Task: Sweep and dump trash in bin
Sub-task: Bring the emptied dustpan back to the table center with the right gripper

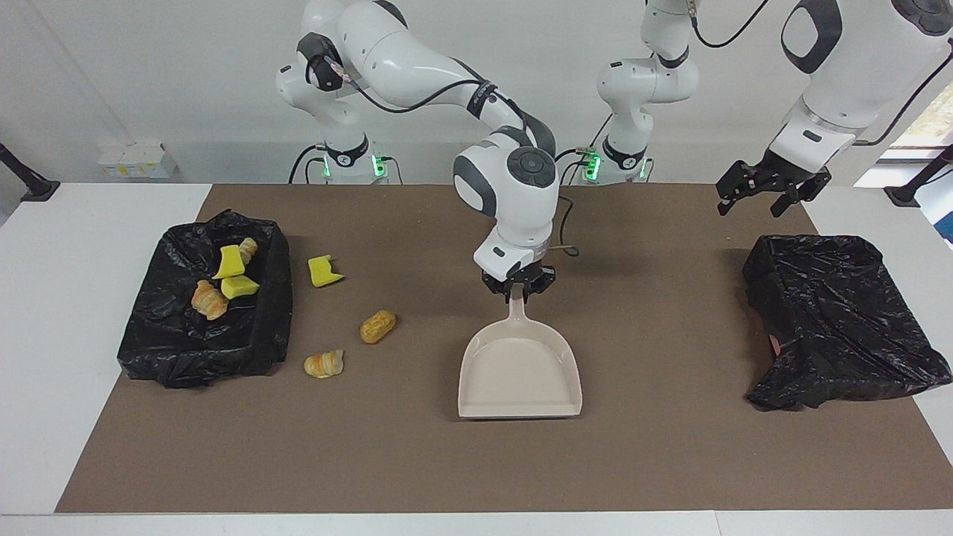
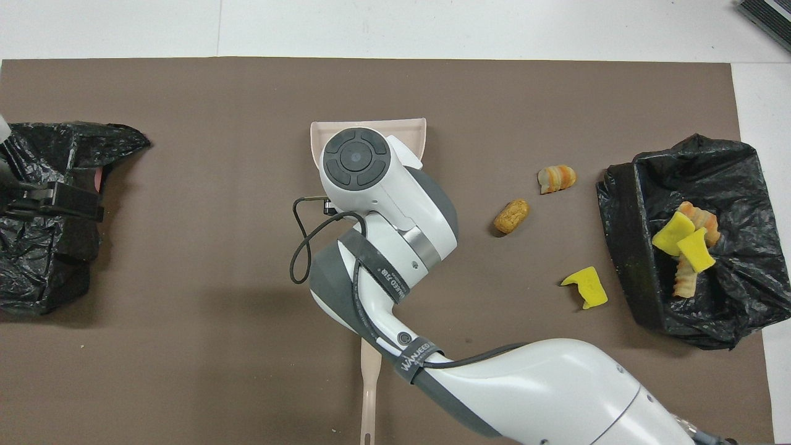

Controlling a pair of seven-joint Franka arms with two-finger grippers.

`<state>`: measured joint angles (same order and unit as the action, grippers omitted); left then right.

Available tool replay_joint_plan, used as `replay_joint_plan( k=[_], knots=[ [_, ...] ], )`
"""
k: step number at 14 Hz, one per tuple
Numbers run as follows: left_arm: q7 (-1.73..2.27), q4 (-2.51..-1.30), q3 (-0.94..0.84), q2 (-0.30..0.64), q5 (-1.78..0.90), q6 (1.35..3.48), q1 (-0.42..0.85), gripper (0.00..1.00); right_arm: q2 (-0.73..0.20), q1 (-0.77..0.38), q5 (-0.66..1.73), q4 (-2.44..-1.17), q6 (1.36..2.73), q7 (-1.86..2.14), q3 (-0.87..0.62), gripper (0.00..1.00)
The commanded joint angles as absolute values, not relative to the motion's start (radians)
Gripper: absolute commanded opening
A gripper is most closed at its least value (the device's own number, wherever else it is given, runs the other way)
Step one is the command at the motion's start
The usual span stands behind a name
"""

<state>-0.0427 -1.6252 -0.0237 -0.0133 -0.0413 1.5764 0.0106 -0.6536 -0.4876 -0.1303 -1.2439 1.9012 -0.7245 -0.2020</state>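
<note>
Three bits of trash lie on the brown mat: a yellow sponge chunk (image 1: 324, 270) (image 2: 586, 288), a bread roll (image 1: 378, 326) (image 2: 511, 216) and a croissant (image 1: 324, 363) (image 2: 556, 178). Two more sponge chunks (image 1: 232, 273) and two croissants (image 1: 209, 299) lie in the black-bagged bin (image 1: 164, 350) (image 2: 624, 247) at the right arm's end. My right gripper (image 1: 517, 292) is at the top of the handle of the beige dustpan (image 1: 521, 372) (image 2: 414, 133), which is held tilted at mid-table. My left gripper (image 1: 770, 201) (image 2: 55, 201) hangs open and empty over the second bin's near edge and waits.
A second black-bagged bin (image 1: 834, 320) (image 2: 37, 272) stands at the left arm's end. A beige handle (image 2: 369, 383) lies on the mat nearer to the robots than the dustpan, its head hidden under my right arm. White table borders the mat.
</note>
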Motion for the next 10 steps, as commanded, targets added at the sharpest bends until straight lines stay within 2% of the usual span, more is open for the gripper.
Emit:
replay_joint_plan(
  k=[1,2,4,6,9,10],
  knots=[
    [-0.057,-1.631,-0.026,-0.018,-0.025,1.589,0.008,1.00,-0.663,-0.476,-0.094,-1.232,1.907,-0.732,-0.202,0.00],
    [-0.057,-1.631,-0.026,-0.018,-0.026,1.589,0.008,1.00,-0.663,-0.474,-0.086,-1.242,1.926,-0.732,-0.202,0.00],
    [-0.057,-1.631,-0.026,-0.018,-0.026,1.589,0.006,1.00,-0.657,-0.477,-0.089,-1.310,1.971,-0.730,-0.202,0.08],
    [-0.057,-1.631,-0.026,-0.018,-0.026,1.589,0.006,1.00,-0.650,-0.476,-0.087,-1.318,1.950,-0.727,-0.202,0.31],
    [-0.063,-1.631,-0.026,-0.020,-0.025,1.579,0.008,1.00,-0.647,-0.472,-0.084,-1.316,1.916,-0.723,-0.202,0.72],
    [-0.060,-1.631,-0.026,-0.020,-0.025,1.577,0.011,1.00,-0.641,-0.472,-0.086,-1.318,1.901,-0.718,-0.202,0.78]
  ],
)
